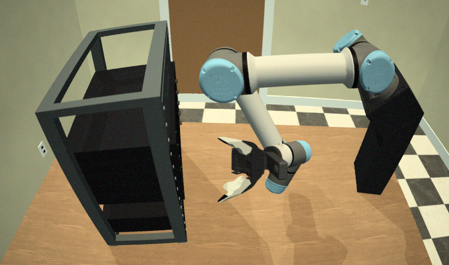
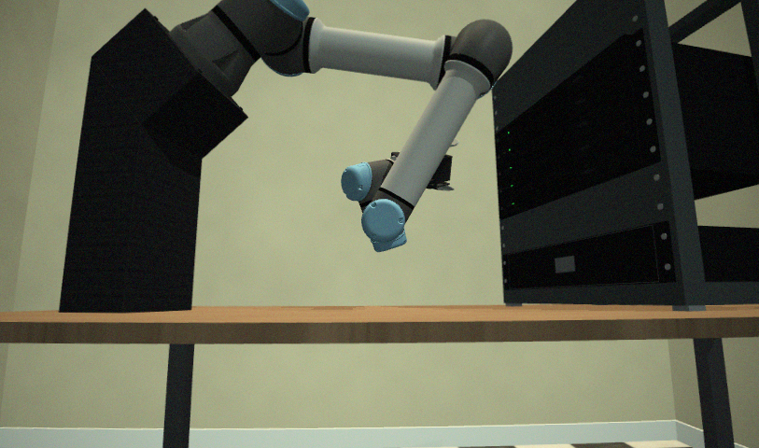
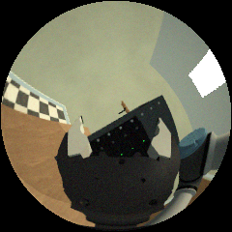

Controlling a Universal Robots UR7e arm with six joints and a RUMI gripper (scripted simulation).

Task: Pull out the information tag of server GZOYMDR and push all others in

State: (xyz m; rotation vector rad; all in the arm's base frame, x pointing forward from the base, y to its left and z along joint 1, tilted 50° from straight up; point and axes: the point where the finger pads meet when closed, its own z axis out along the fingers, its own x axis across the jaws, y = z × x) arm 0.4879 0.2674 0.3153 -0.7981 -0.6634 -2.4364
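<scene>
The rack (image 1: pixel 164 164) (image 2: pixel 677 194) (image 3: pixel 161 113) stands upright on the counter (image 1: pixel 213 213) (image 2: pixel 372 332) (image 3: pixel 29 150). In its upper part it carries a group of servers (image 1: pixel 115 177) (image 2: pixel 583 127) (image 3: pixel 121 140), several showing green lights (image 1: pixel 181 167) (image 2: pixel 509 149) (image 3: pixel 143 140); a lower unit (image 1: pixel 139 224) (image 2: pixel 611 266) sits near the rack's base, below a gap. My arm (image 1: pixel 302 70) (image 2: pixel 372 52) (image 3: pixel 176 208) reaches toward the rack's front from a black pedestal (image 1: pixel 384 147) (image 2: pixel 127 221) well apart from it. I have the jaws spread wide, gripping nothing, before the rack's front and apart from it. I cannot read any service tag, so which server in the rack is GZOYMDR, and how its information tag sits, I cannot tell.
</scene>
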